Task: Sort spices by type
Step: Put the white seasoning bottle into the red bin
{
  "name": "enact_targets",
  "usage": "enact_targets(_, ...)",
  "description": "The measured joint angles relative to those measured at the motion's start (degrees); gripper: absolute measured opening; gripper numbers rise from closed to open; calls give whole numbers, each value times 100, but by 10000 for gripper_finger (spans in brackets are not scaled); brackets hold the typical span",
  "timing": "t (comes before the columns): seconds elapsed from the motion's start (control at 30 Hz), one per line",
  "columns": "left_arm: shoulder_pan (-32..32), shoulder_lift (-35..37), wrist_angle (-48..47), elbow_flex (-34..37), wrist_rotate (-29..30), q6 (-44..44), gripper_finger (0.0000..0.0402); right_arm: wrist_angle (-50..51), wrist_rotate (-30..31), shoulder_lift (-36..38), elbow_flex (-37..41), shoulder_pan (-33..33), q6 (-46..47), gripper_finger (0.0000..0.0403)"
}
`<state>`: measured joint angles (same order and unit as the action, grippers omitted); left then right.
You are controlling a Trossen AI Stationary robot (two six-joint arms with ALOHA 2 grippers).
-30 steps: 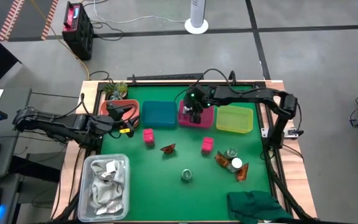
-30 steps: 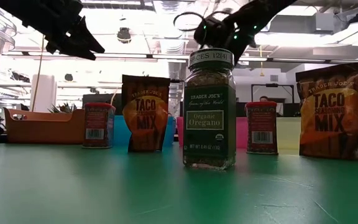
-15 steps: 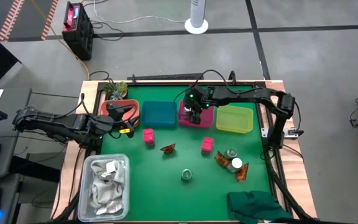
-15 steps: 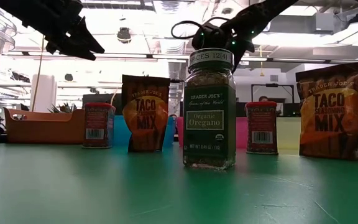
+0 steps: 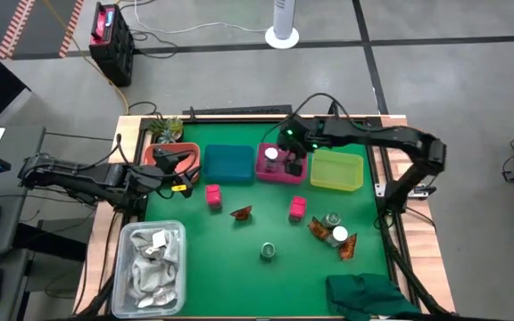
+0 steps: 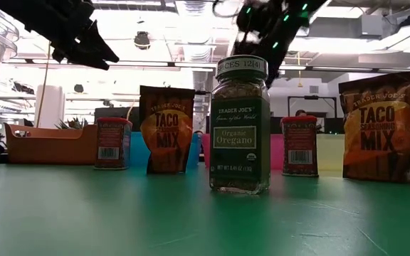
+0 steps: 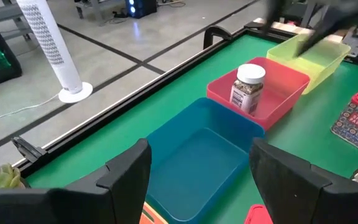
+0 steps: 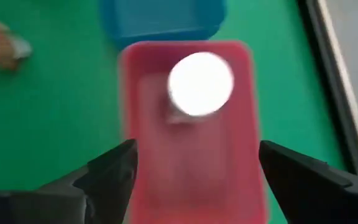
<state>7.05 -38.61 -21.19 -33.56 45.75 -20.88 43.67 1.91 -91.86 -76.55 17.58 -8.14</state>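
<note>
A white-capped jar (image 5: 272, 153) stands upright on the floor of the pink bin (image 5: 284, 175); it also shows in the left wrist view (image 7: 248, 87) and the right wrist view (image 8: 201, 84). My right gripper (image 5: 294, 159) (image 8: 197, 186) hovers open above that bin, just right of the jar. My left gripper (image 5: 172, 160) (image 7: 197, 180) waits open over the orange bin. On the green mat stand two pink blocks (image 5: 212, 195) (image 5: 297, 207), foil packets (image 5: 241, 212) (image 5: 318, 228) (image 5: 348, 248), greenish jars (image 5: 268, 252) (image 5: 331, 219) and another white-capped jar (image 5: 339, 234).
Four bins line the far edge: orange (image 5: 156, 153), blue (image 5: 228, 164), pink and yellow (image 5: 337, 169). A clear tub of white wrappers (image 5: 154, 263) sits near left. A dark green cloth (image 5: 368, 294) lies at the near right corner. A small plant (image 5: 163, 129) stands behind the orange bin.
My right gripper has risen and moved toward the table's right from over the pink bin. The white-capped jar, hidden under it before, now shows standing alone in that bin.
</note>
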Motion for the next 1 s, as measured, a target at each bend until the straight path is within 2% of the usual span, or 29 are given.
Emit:
enact_targets(0.1, 0, 0, -4, 0, 1, 2, 256, 85, 156, 591, 401, -570, 634, 361)
enact_targets(0.27, 0, 0, -7, 0, 0, 31, 256, 595, 1304, 1626, 1094, -1817, 2096, 359)
enact_targets(0.4, 0, 0, 38, 0, 5, 165, 256, 1301, 1914, 2257, 1209, -2818, 3601, 358)
enact_targets(0.5, 0, 0, 255, 0, 51, 367, 256, 1861, 2292, 2455, 1209, -3553, 4590, 358)
enact_targets(0.6, -2, 0, 521, 0, 91, 548, 256, 2374, 2417, 2387, 1209, -4123, 5427, 358)
enact_targets(0.73, -2, 0, 665, 0, 102, 654, 256, 3017, 2255, 1925, 1209, -4543, 6289, 358)
enact_targets(1.0, -2, 0, 686, 0, 106, 656, 256, 3744, 1561, 1033, 654, -4995, 7124, 358)
